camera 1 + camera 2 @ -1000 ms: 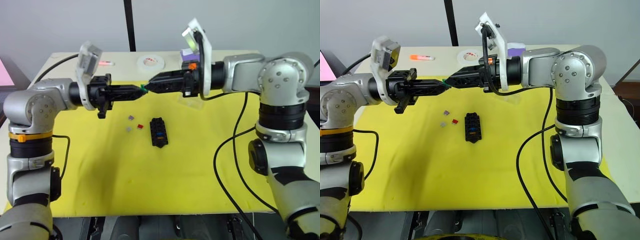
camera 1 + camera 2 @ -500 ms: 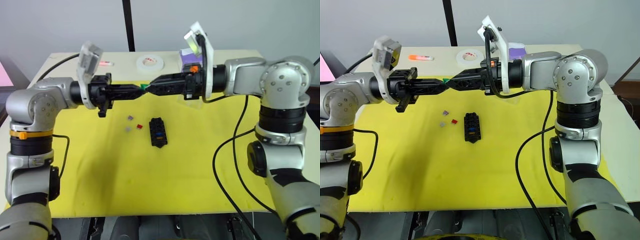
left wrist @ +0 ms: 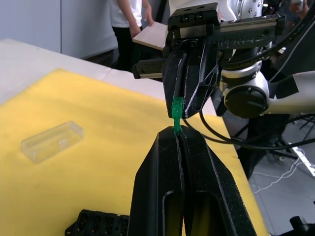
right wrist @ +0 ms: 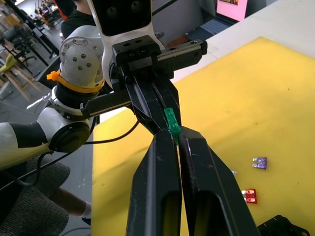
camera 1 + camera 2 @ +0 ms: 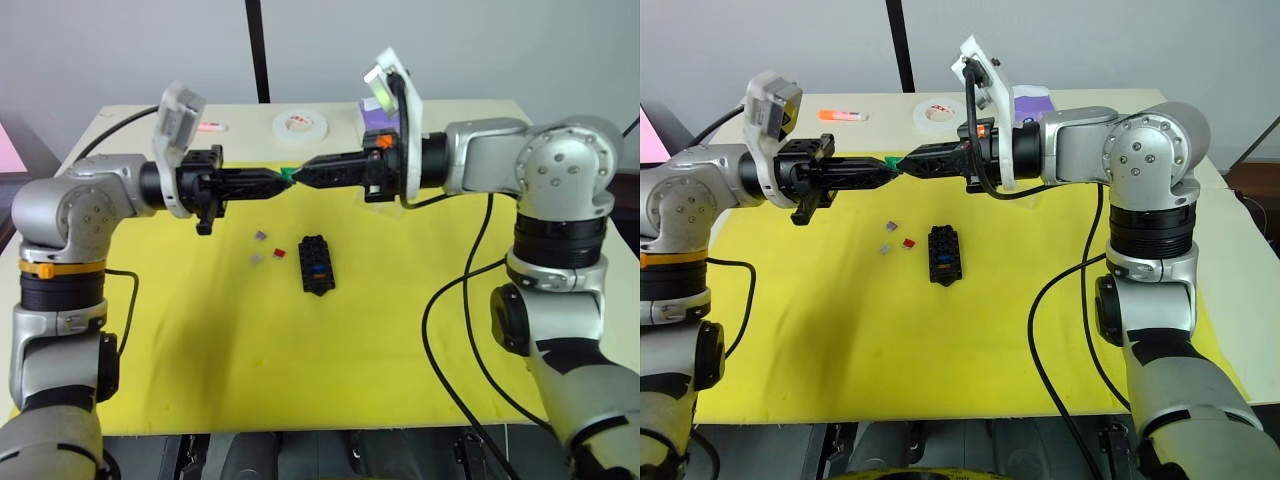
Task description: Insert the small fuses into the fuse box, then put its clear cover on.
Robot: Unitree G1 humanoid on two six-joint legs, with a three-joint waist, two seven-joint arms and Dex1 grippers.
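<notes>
A tiny green plastic blade fuse (image 3: 177,110) is pinched mid-air between both grippers' pressed-together fingers, left (image 5: 281,178) and right (image 5: 303,176), a handover judged underway before insertion into the small black slotted fuse box (image 5: 317,265) on the yellow tabletop (image 5: 400,340).

A green fuse (image 5: 288,175) shows bright between the black fingers of the left tool (image 5: 277,180) and right tool (image 5: 300,176), above a yellow mat (image 5: 300,370) on a pale cream desk (image 5: 130,120). On the mat lie a black fuse box (image 5: 317,264) with a blue fuse in it, and red (image 5: 281,253), purple (image 5: 262,236) and grey (image 5: 256,257) fuses to its left. Far back sit a white tape roll (image 5: 302,124) and a purple box (image 5: 376,112). The cover (image 3: 51,141) is clear.
</notes>
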